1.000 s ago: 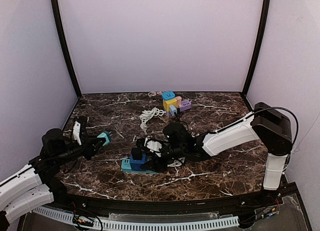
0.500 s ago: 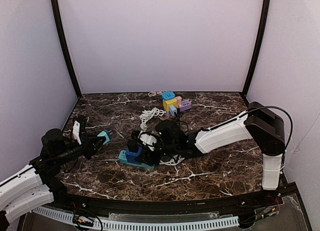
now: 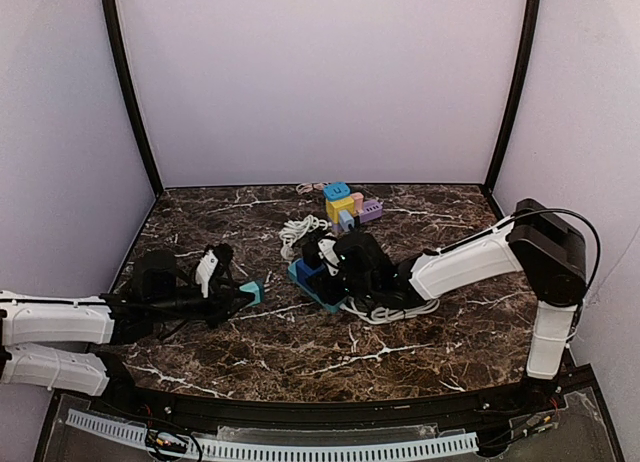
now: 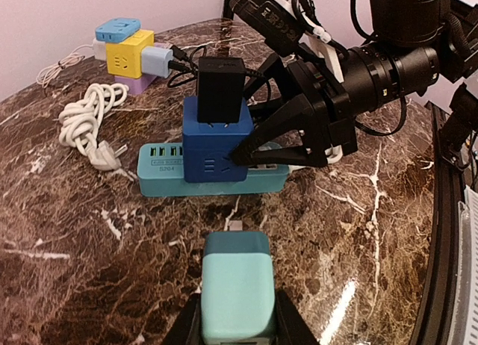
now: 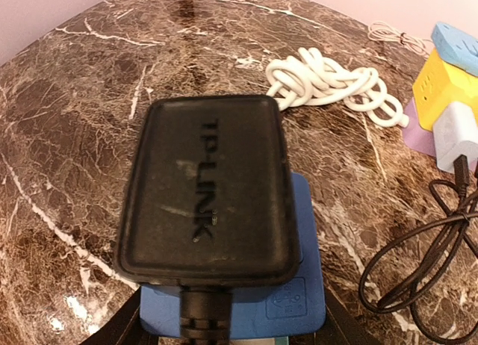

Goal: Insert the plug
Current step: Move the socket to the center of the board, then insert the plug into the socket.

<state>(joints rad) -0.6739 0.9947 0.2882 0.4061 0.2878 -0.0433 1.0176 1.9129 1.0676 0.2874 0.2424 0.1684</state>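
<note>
Plug (image 4: 236, 285): a pale teal block with a short metal prong at its front. It sits in the left gripper, above the marble table (image 4: 67, 240) and clear of every socket.
Left gripper (image 4: 237, 319): the jaws are pressed onto the two flanks of the plug, pinching it.
Power strip (image 4: 160, 177): a teal bar lying flat near the table's middle, at 12 o'clock from the plug in the left wrist view. In the top view it lies at 3 o'clock from the plug, with a gap between them.
Blue cube socket (image 4: 213, 140): stands on the power strip.
Black adapter (image 5: 208, 188): seated on top of the blue cube socket, with its cable leaving at 6 o'clock in the right wrist view.
Right gripper (image 4: 250, 142): reaches in from 3 o'clock, one finger on each side of the blue cube socket, clamping it.
White cable (image 4: 86, 121): coiled at 10 o'clock from the power strip, apart from it.
Coloured cube cluster (image 4: 131, 50): yellow, blue and lilac blocks at the far edge, at 1 o'clock in the top view.
</note>
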